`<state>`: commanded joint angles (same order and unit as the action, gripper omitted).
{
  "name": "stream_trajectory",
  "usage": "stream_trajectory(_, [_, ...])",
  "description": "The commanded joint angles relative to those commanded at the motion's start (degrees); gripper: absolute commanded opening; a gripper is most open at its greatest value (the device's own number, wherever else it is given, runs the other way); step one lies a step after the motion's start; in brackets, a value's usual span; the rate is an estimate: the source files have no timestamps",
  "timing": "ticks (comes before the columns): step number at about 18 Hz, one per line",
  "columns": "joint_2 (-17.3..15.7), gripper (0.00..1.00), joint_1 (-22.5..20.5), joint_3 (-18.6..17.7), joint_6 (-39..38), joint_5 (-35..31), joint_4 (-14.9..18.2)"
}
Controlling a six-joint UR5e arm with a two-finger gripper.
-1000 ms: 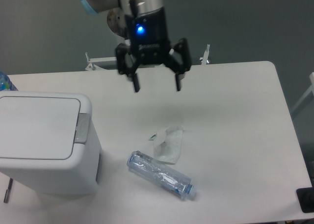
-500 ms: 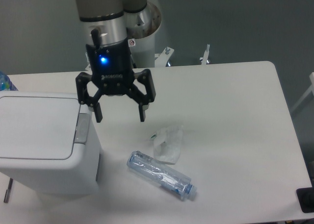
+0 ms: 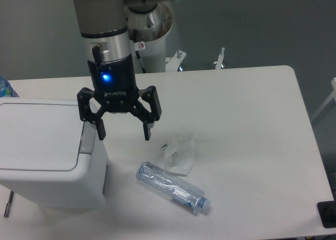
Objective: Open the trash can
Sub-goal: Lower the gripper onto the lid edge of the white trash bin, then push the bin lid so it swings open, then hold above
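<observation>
While the arm hangs over the left half of the white table [image 3: 247, 103], the gripper [image 3: 124, 134] points down at a slant with its two black fingers spread wide and nothing between them. A blue light glows on the gripper body. One fingertip [image 3: 100, 133] sits just at the right edge of the trash can [image 3: 50, 153], right beside the grey push-button tab [image 3: 87, 139]; whether it touches the tab cannot be told from this view. The other fingertip hangs over bare table.

The trash can stands at the left edge of the table, near the front, a white boxy bin with rounded corners. Its flat lid [image 3: 39, 135] lies shut.

Right of the bin, a crumpled piece of clear plastic [image 3: 179, 153] lies on the table. Just in front of it, a squashed clear bottle [image 3: 170, 187] lies on its side, cap end toward the right and front. The two look close, perhaps touching. Both lie apart from the bin and the gripper.
</observation>
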<state>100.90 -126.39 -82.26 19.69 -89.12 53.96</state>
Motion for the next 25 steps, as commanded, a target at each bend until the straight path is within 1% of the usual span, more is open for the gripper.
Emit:
stream_trajectory(7, [0.61, 1.00, 1.58, -1.32, -0.09, -0.09, 0.00])
stream_trajectory(10, [1.05, 1.00, 1.58, -1.49, -0.09, -0.17, 0.00])
stream_trajectory(15, [1.06, 1.00, 2.20, -2.20, -0.18, -0.18, 0.00])
stream_trajectory(25, [1.06, 1.00, 2.37, -2.46, -0.35, -0.18, 0.00])
